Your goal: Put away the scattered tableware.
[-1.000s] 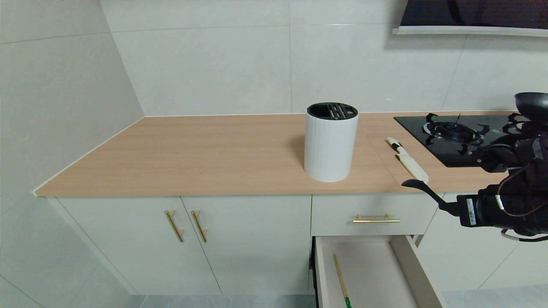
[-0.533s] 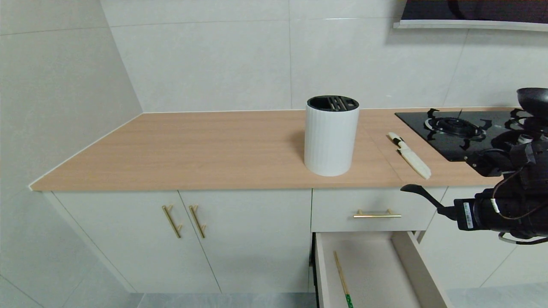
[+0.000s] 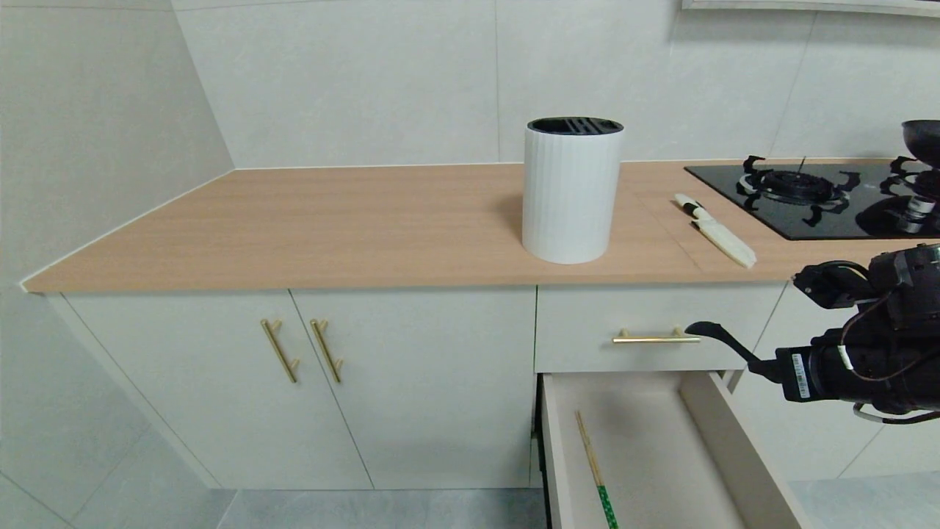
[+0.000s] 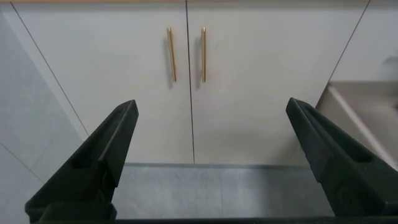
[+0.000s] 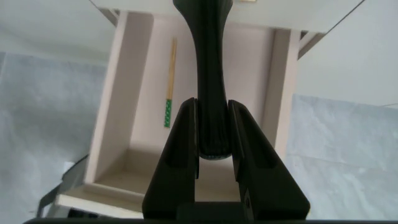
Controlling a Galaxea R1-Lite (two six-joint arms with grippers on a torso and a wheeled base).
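Observation:
My right gripper (image 3: 769,364) is shut on the handle of a black utensil (image 3: 716,336) whose curved end points left, in front of the shut upper drawer's gold handle (image 3: 653,339). The right wrist view has the black utensil (image 5: 208,62) clamped between the fingers (image 5: 180,143), above the open lower drawer (image 5: 118,93). That open drawer (image 3: 705,426) holds chopsticks (image 3: 593,470) with green ends, the same chopsticks (image 5: 170,81) lying by its side wall. A white-sheathed knife (image 3: 716,229) lies on the counter right of a white ribbed holder (image 3: 569,195). My left gripper (image 4: 211,107) is open, facing the cabinet doors.
The wooden counter (image 3: 330,228) runs left to the tiled wall. A black gas hob (image 3: 808,198) with a dark pot (image 3: 922,136) sits at the right. Two cabinet doors with gold handles (image 4: 171,53) stand left of the drawers.
The head camera has sunk, so the whole scene shifted up. The right gripper with the black utensil now sits lower against the cabinet, at drawer-handle height rather than the counter edge.

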